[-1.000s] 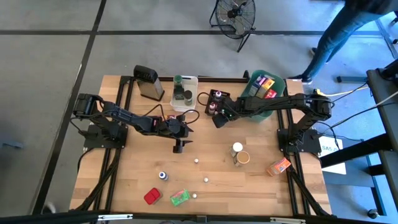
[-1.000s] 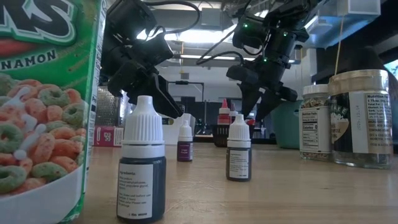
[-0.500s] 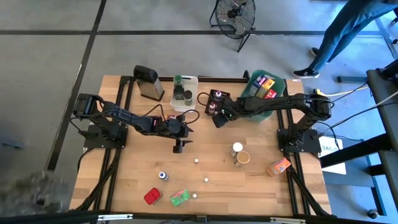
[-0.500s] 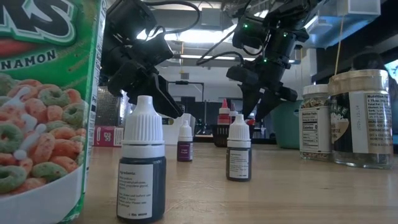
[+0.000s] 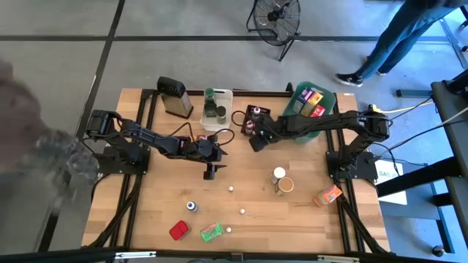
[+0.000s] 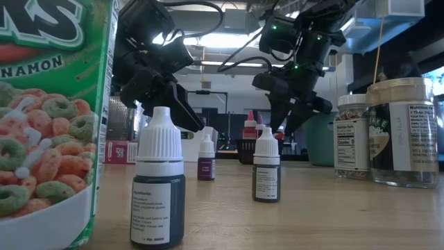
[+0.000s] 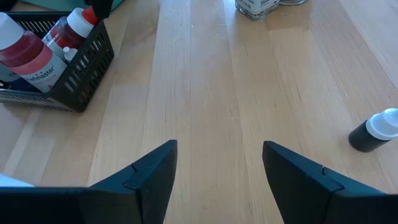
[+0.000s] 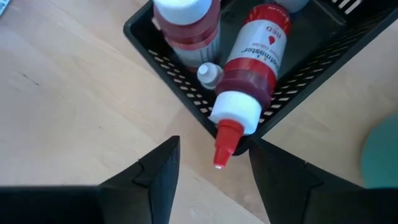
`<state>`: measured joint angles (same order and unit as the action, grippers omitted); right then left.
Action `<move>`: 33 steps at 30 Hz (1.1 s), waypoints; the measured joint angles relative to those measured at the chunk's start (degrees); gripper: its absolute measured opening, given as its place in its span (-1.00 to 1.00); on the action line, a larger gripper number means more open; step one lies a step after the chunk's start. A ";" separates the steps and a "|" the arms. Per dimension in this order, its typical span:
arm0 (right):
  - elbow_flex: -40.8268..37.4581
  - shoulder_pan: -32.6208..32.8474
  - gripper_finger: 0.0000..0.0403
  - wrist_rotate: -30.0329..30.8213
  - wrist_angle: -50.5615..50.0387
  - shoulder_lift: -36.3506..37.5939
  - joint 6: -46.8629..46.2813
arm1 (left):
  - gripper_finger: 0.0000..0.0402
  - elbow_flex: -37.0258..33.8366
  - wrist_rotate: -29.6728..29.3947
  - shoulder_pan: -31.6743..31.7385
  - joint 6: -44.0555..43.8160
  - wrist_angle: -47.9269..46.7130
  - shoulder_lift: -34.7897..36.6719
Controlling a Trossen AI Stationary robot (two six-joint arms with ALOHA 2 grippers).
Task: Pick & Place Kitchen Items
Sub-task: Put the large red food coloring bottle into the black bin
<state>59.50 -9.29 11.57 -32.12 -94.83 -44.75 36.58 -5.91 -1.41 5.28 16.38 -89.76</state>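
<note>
My right gripper (image 8: 214, 140) (image 5: 255, 144) hangs open just outside the near corner of a black mesh basket (image 8: 186, 78) (image 5: 252, 117). A red-capped bottle of red liquid (image 8: 255, 56) lies tilted in the basket. Its neck rests on the rim and its red nozzle (image 8: 221, 149) pokes out between my fingers without touching them. A second red bottle (image 8: 186, 25) stands beside it. My left gripper (image 7: 219, 144) (image 5: 210, 174) hovers open over bare wood at mid table. Small capped bottles (image 5: 231, 188) (image 5: 191, 207), two jars (image 5: 281, 180) and red (image 5: 178, 230), green (image 5: 211, 232) and orange (image 5: 327, 196) packets sit on the near half of the table.
A white bin (image 5: 217, 109) with jars, a teal bin (image 5: 311, 102) with packets and a grey grater (image 5: 175, 96) line the far edge. A cereal box (image 6: 48, 118) and dropper bottles (image 6: 158, 187) (image 6: 266, 167) fill the low view. A person's legs (image 5: 380, 44) show beyond the table.
</note>
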 joint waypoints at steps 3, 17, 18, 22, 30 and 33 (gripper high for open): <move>-0.04 0.03 -0.04 -0.28 -0.02 -0.04 -0.18 | 0.15 0.00 0.00 0.00 0.00 0.00 0.00; -0.08 -0.03 -0.04 -0.02 0.17 -0.10 -0.21 | 0.16 0.00 -0.02 0.00 -0.01 0.00 0.00; -0.08 -0.03 -0.04 0.01 0.17 -0.10 -0.20 | 0.16 0.00 -0.02 0.00 -0.02 -0.01 0.00; -0.08 -0.03 -0.04 -0.02 0.17 -0.10 0.25 | 0.15 0.00 -0.01 0.01 0.00 -0.01 0.00; 3.65 -0.08 -0.04 -0.05 -3.31 0.14 3.48 | 0.15 0.00 0.00 0.00 -0.02 -0.04 0.00; 5.08 -0.01 -0.04 0.68 -4.56 0.14 3.94 | 0.15 0.02 0.00 0.00 0.00 -0.40 0.00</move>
<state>64.58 -9.30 12.25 -36.68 -94.70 -40.81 36.60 -5.91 -1.41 5.28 15.98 -89.76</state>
